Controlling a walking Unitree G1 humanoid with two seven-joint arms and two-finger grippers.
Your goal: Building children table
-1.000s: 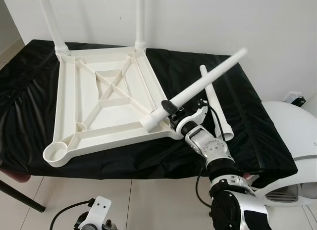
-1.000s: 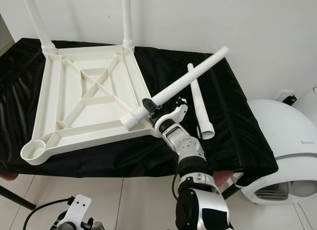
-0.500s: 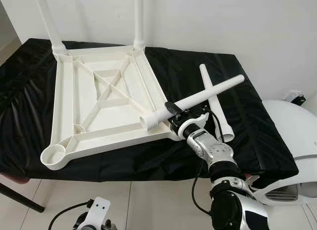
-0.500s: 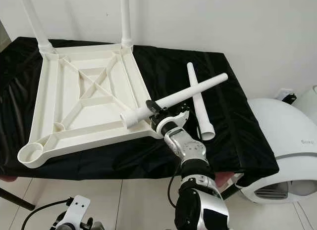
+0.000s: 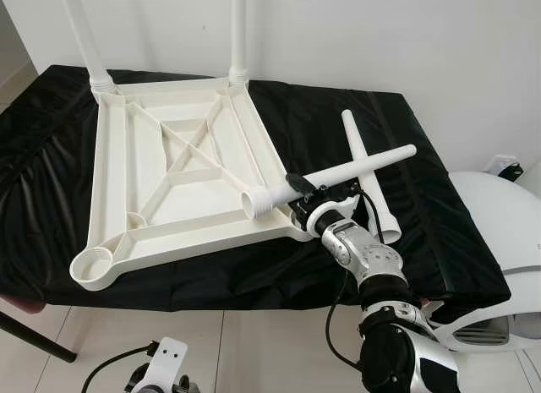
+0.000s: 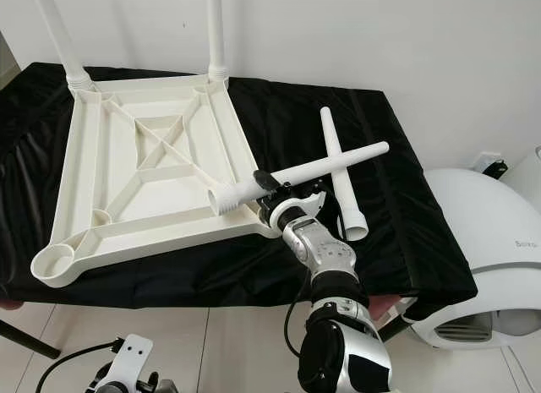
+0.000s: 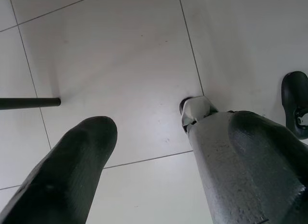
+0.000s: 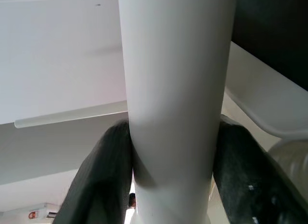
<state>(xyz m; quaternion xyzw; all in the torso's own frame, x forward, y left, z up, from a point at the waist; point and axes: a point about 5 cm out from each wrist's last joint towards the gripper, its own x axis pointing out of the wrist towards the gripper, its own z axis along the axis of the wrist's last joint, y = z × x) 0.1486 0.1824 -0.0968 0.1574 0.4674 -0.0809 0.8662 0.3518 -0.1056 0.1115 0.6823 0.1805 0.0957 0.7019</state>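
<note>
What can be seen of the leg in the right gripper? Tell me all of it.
The held leg is a white tube, plastic by its look, with a wider ridged collar at its open end. The right gripper is shut on it near that collar. It lies nearly level, collar end over the near right corner of the upturned tabletop, far end over the black cloth. It crosses over the loose leg lying on the cloth; contact between them cannot be told.
</note>
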